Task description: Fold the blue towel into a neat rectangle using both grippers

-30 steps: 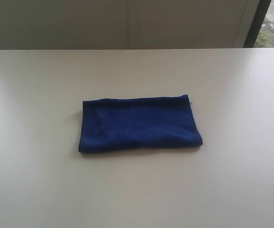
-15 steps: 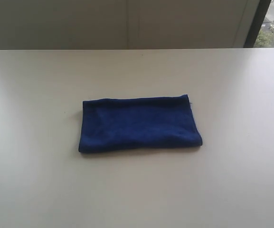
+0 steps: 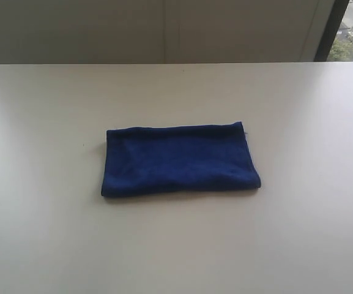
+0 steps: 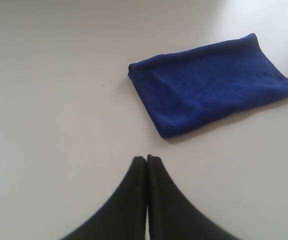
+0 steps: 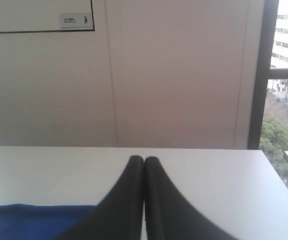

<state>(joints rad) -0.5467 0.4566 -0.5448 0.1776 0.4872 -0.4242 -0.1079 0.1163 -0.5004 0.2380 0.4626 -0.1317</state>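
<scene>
Fingers [image 4: 134, 185] of the left black gripper [image 4: 146, 159] and of the right black gripper [image 5: 144, 159] are pressed together on nothing, both clear of the deep royal-blue microfibre towel [image 3: 179, 160], which lies folded as a fairly tidy rectangle midway on the pale matte table [image 3: 176, 251]. Risk: any pass by the tips could snag the soft top layer and drag the fold open. Neither arm shows in the exterior view; the left wrist is tipped down at the table short of the towel, the right levelled toward the off-white wall [image 5: 173, 75].

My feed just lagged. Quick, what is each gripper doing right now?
Left gripper: closed, holding nothing, clear of the blue towel.
Right gripper: closed, holding nothing.
</scene>
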